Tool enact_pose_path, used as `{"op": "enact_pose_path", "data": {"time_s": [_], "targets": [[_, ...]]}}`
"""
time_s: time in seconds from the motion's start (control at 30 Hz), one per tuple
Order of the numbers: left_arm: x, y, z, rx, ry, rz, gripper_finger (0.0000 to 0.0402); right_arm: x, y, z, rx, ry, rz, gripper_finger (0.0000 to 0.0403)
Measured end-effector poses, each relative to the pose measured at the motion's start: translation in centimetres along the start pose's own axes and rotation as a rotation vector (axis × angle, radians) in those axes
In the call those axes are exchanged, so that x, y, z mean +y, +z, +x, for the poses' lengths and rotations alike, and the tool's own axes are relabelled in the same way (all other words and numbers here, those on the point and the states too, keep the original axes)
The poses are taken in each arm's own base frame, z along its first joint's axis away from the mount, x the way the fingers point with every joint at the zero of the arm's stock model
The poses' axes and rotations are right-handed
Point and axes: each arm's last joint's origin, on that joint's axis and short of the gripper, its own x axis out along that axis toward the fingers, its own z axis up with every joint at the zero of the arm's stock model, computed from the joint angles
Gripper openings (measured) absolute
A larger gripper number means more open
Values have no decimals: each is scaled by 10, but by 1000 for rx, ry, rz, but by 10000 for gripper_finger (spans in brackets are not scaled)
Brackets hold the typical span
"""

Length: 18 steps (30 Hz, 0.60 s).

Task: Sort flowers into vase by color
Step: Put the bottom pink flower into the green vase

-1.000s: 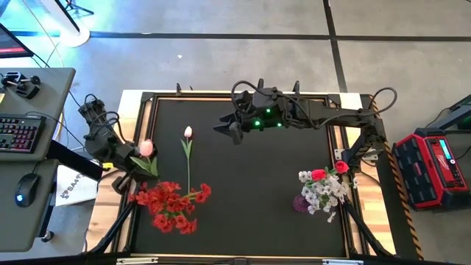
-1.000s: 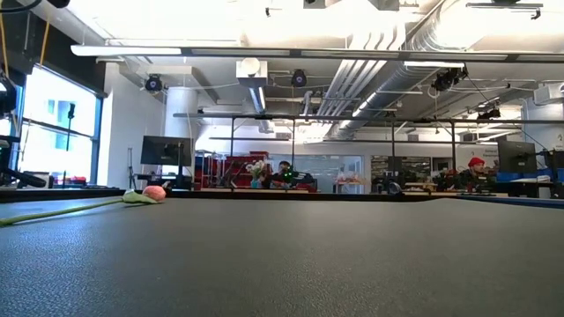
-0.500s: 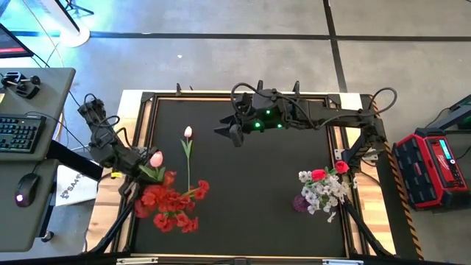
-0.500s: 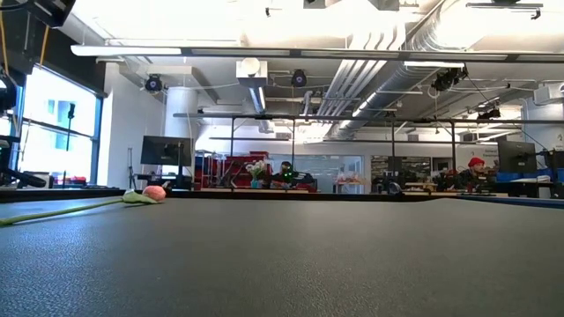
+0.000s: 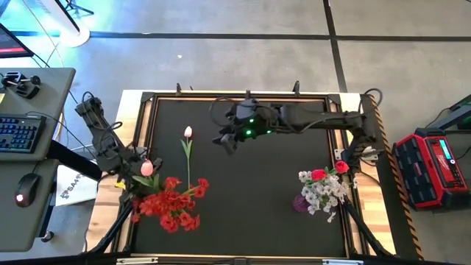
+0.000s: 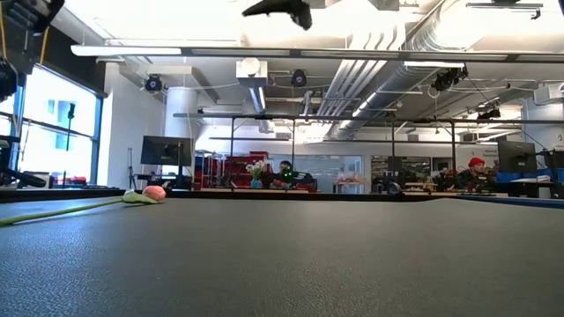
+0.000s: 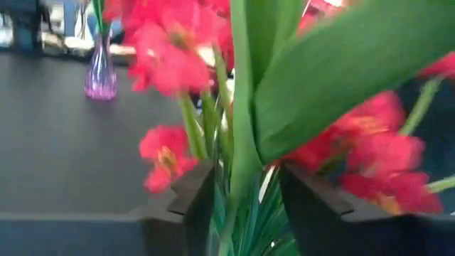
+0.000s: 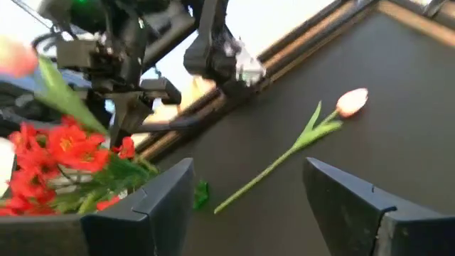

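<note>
A pale pink tulip (image 5: 146, 168) stands upright at the left edge of a bunch of red flowers (image 5: 171, 204). Its green stem (image 7: 237, 153) rises between the parted fingers of my open left gripper (image 7: 247, 178), which shows at the table's left (image 5: 135, 171). The red bunch hides whatever it stands in. A second pink tulip (image 5: 188, 151) lies flat on the mat (image 8: 341, 105). My right gripper (image 5: 224, 140) hangs open above the mat's middle, holding nothing (image 8: 249, 206). White and red-pink flowers (image 5: 324, 186) stand in a purple vase (image 5: 300, 203) at the right. My left gripper has its fingers (image 7: 193, 206) standing on either side of the tulip's stem low down (image 7: 231, 213), coming level from the table's left. A gap shows beside the stem. I cannot tell whether either finger touches it.
The black mat has a raised wooden frame (image 5: 235, 94) all round. A desk with keyboard and mouse (image 5: 22, 132) stands left of the table, a red box (image 5: 434, 165) to the right. Bare mat (image 5: 250, 206) lies between the two bunches.
My left gripper has carried the pink tulip toward the table's near edge and a little right, up against the red bunch. My right gripper has shifted toward the table's left and come lower, now showing at the top of the low view.
</note>
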Motion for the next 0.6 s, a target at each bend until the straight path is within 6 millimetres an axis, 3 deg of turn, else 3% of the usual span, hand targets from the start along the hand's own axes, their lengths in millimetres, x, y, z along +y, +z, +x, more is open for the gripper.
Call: {"op": "enact_pose_path", "data": {"time_s": [0.17, 0.27, 0.6], "targets": [[-3, -1, 4, 20, -37, -69, 203, -5, -9, 22, 72, 18, 26, 249], [-6, 4, 4, -4, -111, -91, 223, -5, -10, 25, 84, 29, 29, 249], [-12, 25, -5, -15, -129, -28, 232, 4, 1, 22, -3, 164, 35, 249]]}}
